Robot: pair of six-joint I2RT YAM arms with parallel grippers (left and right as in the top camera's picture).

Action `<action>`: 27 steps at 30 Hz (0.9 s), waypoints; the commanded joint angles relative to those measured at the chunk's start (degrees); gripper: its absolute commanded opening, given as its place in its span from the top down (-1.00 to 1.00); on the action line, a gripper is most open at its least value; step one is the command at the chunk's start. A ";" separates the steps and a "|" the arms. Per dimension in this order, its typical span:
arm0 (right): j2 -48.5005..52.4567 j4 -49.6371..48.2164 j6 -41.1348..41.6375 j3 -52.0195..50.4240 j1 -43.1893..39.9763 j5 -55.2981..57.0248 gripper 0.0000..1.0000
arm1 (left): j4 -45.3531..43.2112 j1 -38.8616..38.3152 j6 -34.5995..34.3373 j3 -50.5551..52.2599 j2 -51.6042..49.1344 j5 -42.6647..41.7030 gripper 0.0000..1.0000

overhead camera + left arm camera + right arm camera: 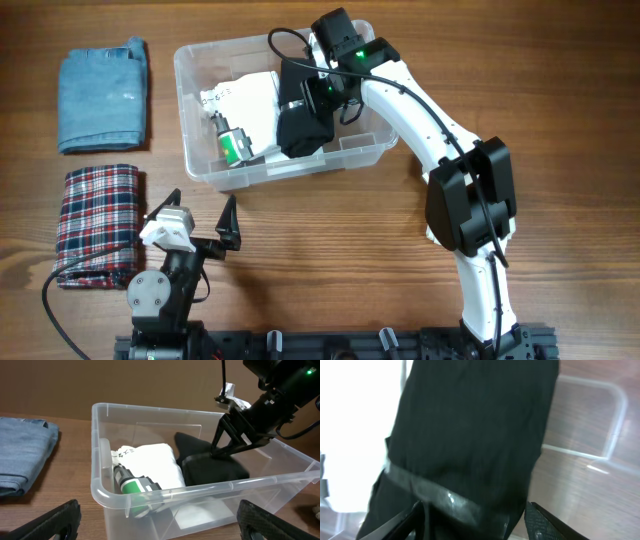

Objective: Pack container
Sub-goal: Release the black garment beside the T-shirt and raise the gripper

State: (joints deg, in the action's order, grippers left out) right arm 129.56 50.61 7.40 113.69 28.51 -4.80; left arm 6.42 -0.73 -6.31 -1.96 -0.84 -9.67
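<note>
Container (pixel 290 172) on table (pixel 350 260), at far side from arm bases, one long side toward left arm. Clear walls, rounded corners.

Inside: white cloth (pixel 250 100) lying flat. Grey-and-green roll (pixel 230 145) on it, close to near wall. Black cloth (pixel 300 135) beside white cloth, overlapping its edge, one corner peaked up.

Right gripper (pixel 220 450) reaching down into container, directly over black cloth. Fingers (pixel 540 522) parted, tips at cloth surface. Cloth spreads wider than gap between them and shows no pinch. Right wrist view blurred.

Left gripper (pixel 203 205) raised over table near its base, well apart from container, aimed at it. Fingers wide apart, nothing between them.

Outside container, on left arm's side: folded denim (pixel 103 95) at far edge, folded plaid (pixel 97 225) nearer, just beside left arm.
</note>
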 commanded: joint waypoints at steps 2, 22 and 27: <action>-1.95 0.09 -1.44 3.41 -0.13 5.55 -0.36 | 0.13 0.37 -0.33 0.20 0.31 0.33 -0.99; -6.01 14.75 -1.81 12.55 -6.86 14.32 -0.43 | 0.13 0.37 -0.33 0.20 0.31 0.33 -0.99; -5.79 14.82 -1.33 9.38 -7.39 13.03 -0.38 | 0.13 0.37 -0.33 0.20 0.31 0.33 -0.99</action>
State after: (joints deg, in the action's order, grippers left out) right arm 123.24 65.43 5.93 125.86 20.62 9.89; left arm 6.42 -0.73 -6.31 -1.96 -0.84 -9.67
